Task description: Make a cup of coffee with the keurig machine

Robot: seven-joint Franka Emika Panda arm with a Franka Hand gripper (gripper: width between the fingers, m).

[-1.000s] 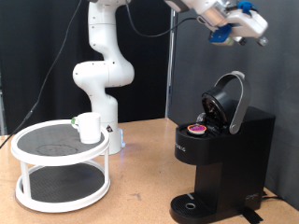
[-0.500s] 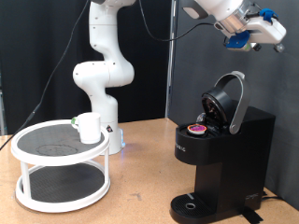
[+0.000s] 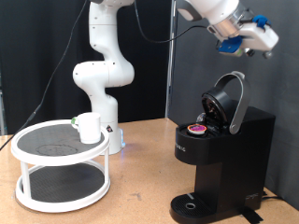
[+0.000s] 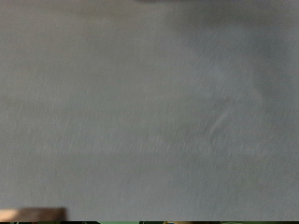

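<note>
Hovering: pincer [image 3: 250, 39] above keurig machine [image 3: 222, 149], lid open, pod [image 3: 197, 129] inside.

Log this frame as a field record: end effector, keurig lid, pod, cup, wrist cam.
end effector: high in the exterior view's top right, above the keurig machine, touching nothing; nothing seen between its fingers
keurig lid: raised open
pod: purple top, sitting in the open brew chamber
cup: white, upright on the top shelf of the two-tier white stand, exterior view's left
drip base: no cup on it
wrist cam: only a plain grey surface, no task things visible
</note>
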